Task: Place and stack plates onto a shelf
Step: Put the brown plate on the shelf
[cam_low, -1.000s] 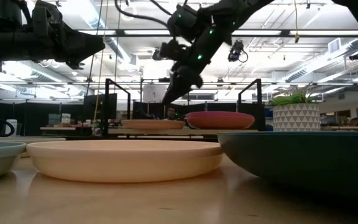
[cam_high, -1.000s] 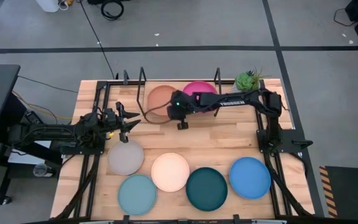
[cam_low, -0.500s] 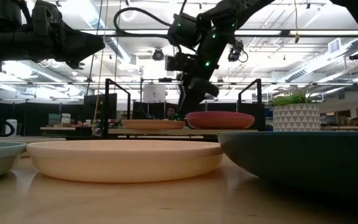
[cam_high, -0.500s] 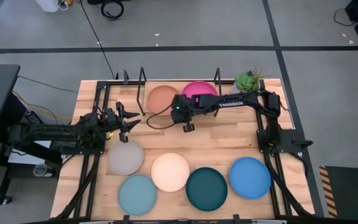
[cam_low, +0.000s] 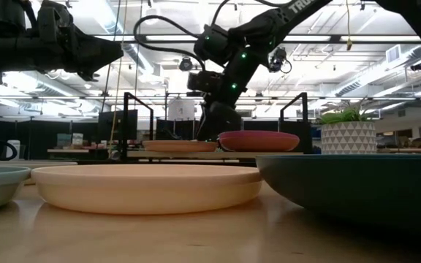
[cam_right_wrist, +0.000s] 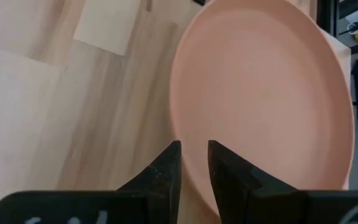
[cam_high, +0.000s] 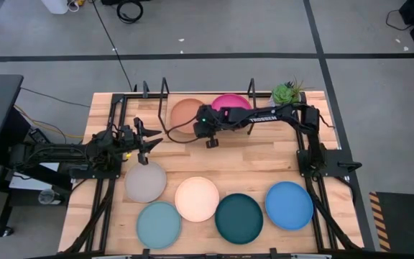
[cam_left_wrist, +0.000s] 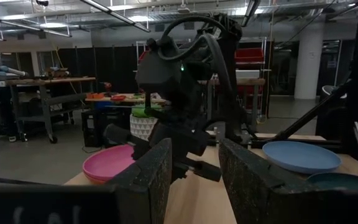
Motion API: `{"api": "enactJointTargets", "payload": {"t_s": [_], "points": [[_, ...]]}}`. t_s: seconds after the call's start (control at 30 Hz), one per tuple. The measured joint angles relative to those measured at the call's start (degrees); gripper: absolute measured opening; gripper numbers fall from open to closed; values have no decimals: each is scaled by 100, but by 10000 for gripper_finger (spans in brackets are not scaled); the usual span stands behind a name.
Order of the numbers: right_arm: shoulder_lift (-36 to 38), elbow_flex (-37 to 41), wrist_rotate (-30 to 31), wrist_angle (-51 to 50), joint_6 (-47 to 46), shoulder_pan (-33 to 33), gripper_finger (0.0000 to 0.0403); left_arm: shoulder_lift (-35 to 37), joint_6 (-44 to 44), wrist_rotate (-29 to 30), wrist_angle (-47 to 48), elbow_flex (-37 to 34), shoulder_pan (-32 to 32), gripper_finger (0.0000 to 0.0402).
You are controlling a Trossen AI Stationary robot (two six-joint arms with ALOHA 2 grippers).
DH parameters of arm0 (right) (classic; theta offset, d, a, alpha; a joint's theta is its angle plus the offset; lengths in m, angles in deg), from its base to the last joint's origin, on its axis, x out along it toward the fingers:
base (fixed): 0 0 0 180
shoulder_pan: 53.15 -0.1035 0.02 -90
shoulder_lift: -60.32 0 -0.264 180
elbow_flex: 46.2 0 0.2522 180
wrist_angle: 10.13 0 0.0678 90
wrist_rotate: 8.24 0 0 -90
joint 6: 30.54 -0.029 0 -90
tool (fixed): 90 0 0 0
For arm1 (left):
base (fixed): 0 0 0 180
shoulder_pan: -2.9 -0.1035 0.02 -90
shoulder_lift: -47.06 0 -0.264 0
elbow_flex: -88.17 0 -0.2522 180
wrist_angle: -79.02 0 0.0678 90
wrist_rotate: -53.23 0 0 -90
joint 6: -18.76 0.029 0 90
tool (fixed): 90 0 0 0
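The tan plate (cam_high: 185, 111) lies flat at the front of the black wire shelf (cam_high: 165, 88), beside the magenta plate (cam_high: 232, 103), which rests on an orange rim (cam_left_wrist: 95, 179). My right gripper (cam_right_wrist: 194, 165) points down at the tan plate's near right rim, with its fingers close together. My left gripper (cam_high: 149, 137) hovers open above the table's left side, just beyond the grey plate (cam_high: 145, 181). The cream (cam_high: 197, 198), light blue (cam_high: 159, 224), dark teal (cam_high: 239, 218) and bright blue (cam_high: 289, 205) plates lie flat along the near edge. My right gripper is above the tan plate's rim (cam_right_wrist: 188, 158), with its two fingers not yet around it. It comes from above, pointing down. The plate lies flat on its base, not lifted.
A small potted plant (cam_high: 286, 92) stands at the far right corner next to the shelf's right post (cam_high: 250, 86). Bare wood runs across the middle of the table between the shelf and the near row of plates.
My right gripper swung up and toward the table's right, over the magenta plate's edge. It then came back left and down toward the tan plate's rim. No plate has visibly moved.
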Motion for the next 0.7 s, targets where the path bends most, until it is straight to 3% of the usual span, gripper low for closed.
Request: {"api": "enactJointTargets", "payload": {"t_s": [0.37,0.57,0.7], "points": [[2,0,-24,93,325,-16,85,3,8,-1,-1,0,0,141],[4,0,-484,95,730,-100,85,2,8,-1,-1,0,0,141],[-89,2,-244,102,767,-58,85,2,8,1,-1,0,0,141]]}}
